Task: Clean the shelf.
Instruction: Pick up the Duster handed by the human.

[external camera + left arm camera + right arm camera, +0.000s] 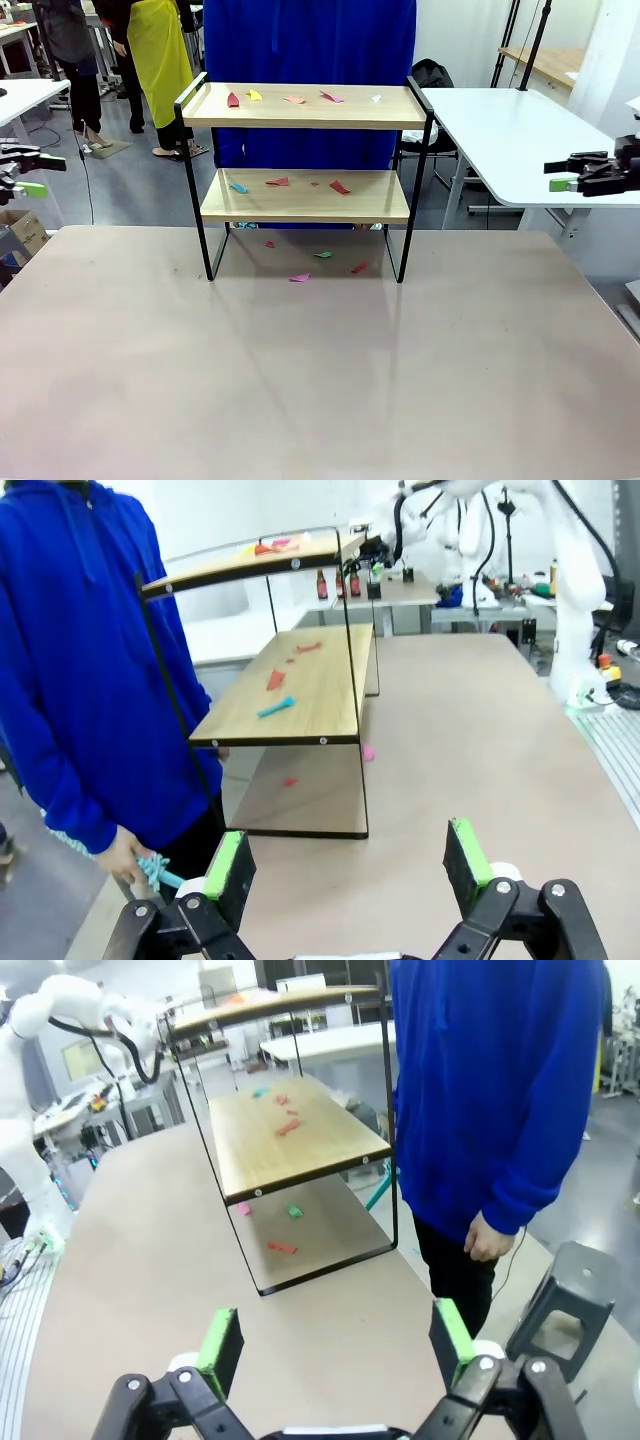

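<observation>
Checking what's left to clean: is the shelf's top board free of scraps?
No, several coloured scraps lie along the top board of the shelf.

person [310, 40]: head past top edge | left gripper [38, 174]: cut by left edge (front view)

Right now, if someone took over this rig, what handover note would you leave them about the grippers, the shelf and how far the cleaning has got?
Left gripper: open, empty, at the table's left side, apart from the shelf.
Right gripper: open, empty, at the right side, also apart from it.
Shelf: upright at the far middle of the table. Coloured paper scraps lie on its top board, on its lower board and on the table beneath.
Person: stands behind the shelf, one hand holding something teal.
Done: nothing visible.
Left: clear every scrap.
</observation>
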Robot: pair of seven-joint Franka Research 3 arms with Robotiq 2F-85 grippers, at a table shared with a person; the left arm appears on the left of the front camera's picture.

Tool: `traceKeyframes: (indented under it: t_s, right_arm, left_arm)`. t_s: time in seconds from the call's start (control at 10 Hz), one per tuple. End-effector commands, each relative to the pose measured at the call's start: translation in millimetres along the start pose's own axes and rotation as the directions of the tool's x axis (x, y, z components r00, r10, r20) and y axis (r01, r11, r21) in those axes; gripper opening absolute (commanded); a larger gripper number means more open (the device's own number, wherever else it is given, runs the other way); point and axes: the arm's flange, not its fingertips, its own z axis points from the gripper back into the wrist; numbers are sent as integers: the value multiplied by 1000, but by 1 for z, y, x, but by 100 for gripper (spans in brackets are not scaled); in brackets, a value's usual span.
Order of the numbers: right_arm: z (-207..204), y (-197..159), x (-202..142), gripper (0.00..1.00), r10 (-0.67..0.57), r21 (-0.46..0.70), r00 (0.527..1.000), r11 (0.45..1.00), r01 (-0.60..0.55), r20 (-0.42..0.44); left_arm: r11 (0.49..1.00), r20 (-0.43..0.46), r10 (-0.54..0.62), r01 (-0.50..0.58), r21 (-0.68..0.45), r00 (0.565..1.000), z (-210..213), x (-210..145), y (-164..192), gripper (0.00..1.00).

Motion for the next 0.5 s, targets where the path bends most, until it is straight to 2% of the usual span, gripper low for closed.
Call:
traceKeyframes:
  t_s: [0.0,0.4]
  right_arm:
    - [10,-7,2,100,40,11,996,999,-41,83]
    - [26,-14,-2,100,46,28,988,998,-50,146]
  left_arm:
    - [1000,86,-14,15,-13,996,9,5,3,100]
    - [999,120,-21,26,-37,993,17,9,7,100]
